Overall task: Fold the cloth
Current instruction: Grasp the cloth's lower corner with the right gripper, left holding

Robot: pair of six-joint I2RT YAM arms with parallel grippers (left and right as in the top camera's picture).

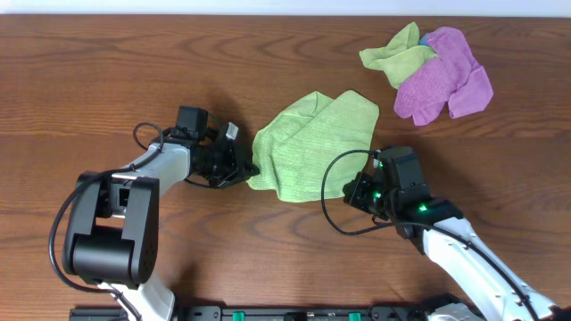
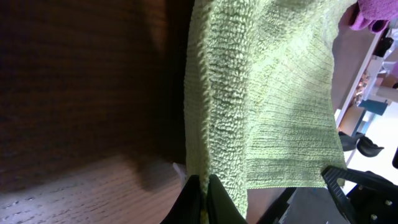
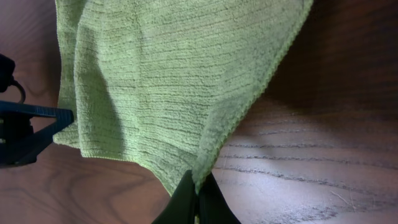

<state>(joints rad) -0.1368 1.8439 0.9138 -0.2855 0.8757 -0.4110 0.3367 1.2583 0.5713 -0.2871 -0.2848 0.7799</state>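
A light green cloth (image 1: 312, 143) lies crumpled and partly doubled over at the middle of the wooden table. My left gripper (image 1: 248, 171) is shut on the cloth's left edge; in the left wrist view the green edge (image 2: 249, 93) runs between the two black fingers (image 2: 204, 193). My right gripper (image 1: 355, 190) is shut on a lower right corner of the cloth; in the right wrist view the cloth (image 3: 168, 74) narrows to a point pinched between the fingers (image 3: 198, 190).
A second pile lies at the back right: a purple cloth (image 1: 446, 76) with a smaller green cloth (image 1: 393, 55) tucked beside it. The wooden table (image 1: 107, 80) stretches to the left and front.
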